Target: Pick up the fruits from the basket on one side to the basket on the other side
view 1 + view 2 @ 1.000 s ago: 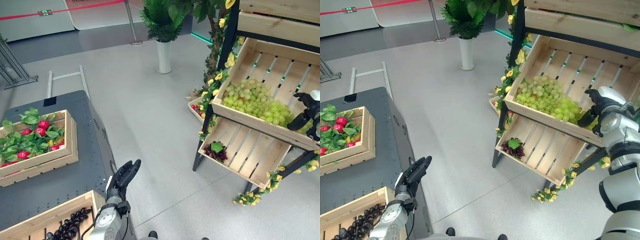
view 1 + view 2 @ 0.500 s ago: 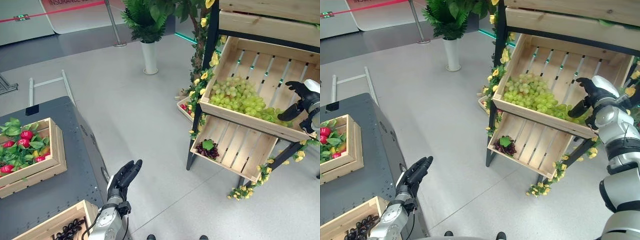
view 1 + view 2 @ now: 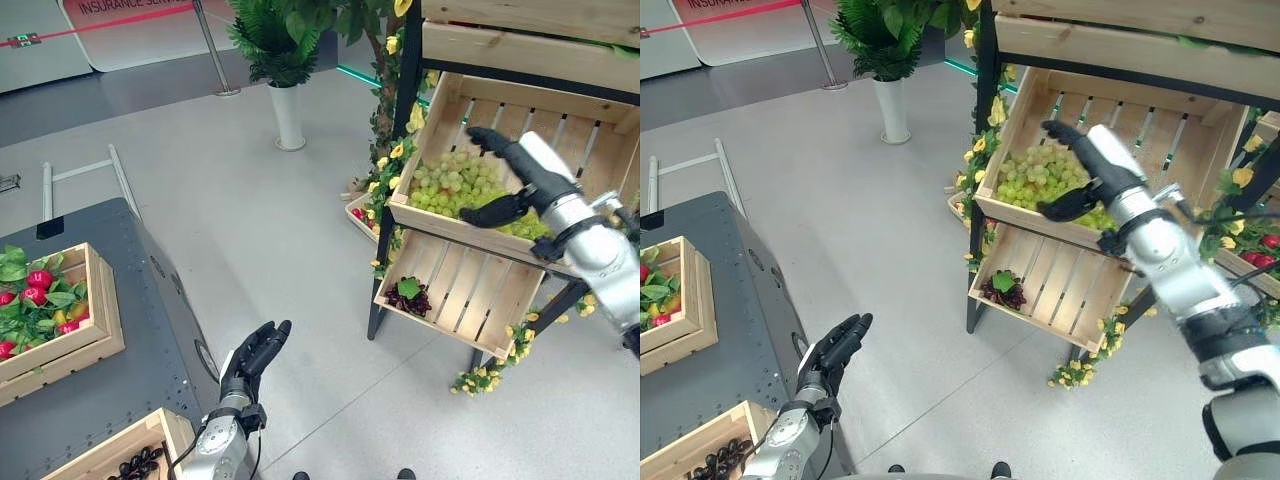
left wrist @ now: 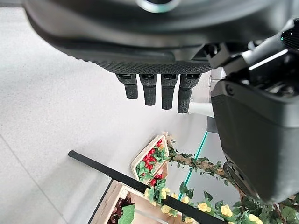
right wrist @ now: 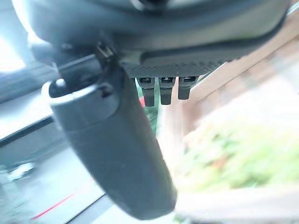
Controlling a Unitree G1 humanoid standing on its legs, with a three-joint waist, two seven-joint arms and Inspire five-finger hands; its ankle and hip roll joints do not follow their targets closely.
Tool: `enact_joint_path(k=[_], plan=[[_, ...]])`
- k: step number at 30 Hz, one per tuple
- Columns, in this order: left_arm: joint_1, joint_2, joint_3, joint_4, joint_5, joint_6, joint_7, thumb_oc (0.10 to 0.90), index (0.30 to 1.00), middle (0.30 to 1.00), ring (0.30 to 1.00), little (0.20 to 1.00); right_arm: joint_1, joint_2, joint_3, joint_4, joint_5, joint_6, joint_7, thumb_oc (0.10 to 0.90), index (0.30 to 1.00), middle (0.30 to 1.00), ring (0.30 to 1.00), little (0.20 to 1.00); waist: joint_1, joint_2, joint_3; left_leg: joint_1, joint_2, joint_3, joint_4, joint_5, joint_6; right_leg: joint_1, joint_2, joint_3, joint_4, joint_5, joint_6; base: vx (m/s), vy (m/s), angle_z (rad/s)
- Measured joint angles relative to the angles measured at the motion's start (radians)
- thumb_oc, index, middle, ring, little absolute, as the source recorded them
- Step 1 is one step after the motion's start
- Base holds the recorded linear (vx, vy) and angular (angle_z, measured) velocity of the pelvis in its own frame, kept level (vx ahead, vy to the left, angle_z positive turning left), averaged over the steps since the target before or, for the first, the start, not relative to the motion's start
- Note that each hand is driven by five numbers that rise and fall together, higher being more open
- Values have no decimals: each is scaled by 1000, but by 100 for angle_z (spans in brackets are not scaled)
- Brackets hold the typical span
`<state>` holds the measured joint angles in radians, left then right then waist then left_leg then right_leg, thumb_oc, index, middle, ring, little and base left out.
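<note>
Grapes (image 3: pixel 455 185), a green heap, lie in the upper crate (image 3: pixel 448 215) of the wooden rack, and the right hand (image 3: pixel 512 170) has come from the crate's right end to pass above them. Its fingers are spread and hold nothing as the hand moves away over the grapes. The left hand (image 3: pixel 255 355) waits low beside the dark table (image 3: pixel 130 360), fingers straight and empty.

I see a heap of pale green grapes (image 3: pixel 462 186) piled in the left end of the tilted upper wooden crate (image 3: pixel 560 122); a small dark grape bunch (image 3: pixel 410 299) with a green leaf lies in the lower crate (image 3: pixel 492 290).
</note>
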<state>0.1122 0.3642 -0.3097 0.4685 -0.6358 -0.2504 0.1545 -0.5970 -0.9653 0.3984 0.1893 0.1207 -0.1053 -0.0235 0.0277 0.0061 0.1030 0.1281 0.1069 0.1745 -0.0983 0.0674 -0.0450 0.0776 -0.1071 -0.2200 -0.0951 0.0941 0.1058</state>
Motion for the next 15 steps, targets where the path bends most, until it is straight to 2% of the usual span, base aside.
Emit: enact_joint_path(k=[5, 11, 15], plan=[[1, -2, 1, 0, 15, 7, 14, 800, 900, 900, 900, 900, 59, 55, 1, -162, 0, 0, 13, 800, 900, 900, 900, 900, -7, -3, 0, -3, 0, 2, 0, 0, 0, -4, -1, 1, 0, -3, 3, 0, 0, 0], [3, -8, 3, 0, 17, 7, 36, 800, 900, 900, 900, 900, 61, 89, 3, -218, 71, 15, 119, 800, 900, 900, 900, 900, -5, -16, -4, -5, 0, 0, 0, 0, 0, -4, 0, -2, 0, 0, 1, -1, -22, 1], [4, -17, 3, 0, 34, 8, 45, 800, 900, 900, 900, 900, 83, 189, 19, -220, 133, 20, 176, 800, 900, 900, 900, 900, 1, -20, -6, -7, 0, -4, 0, 1, 0, -3, 0, -7, 0, 0, 1, 0, -50, 3]])
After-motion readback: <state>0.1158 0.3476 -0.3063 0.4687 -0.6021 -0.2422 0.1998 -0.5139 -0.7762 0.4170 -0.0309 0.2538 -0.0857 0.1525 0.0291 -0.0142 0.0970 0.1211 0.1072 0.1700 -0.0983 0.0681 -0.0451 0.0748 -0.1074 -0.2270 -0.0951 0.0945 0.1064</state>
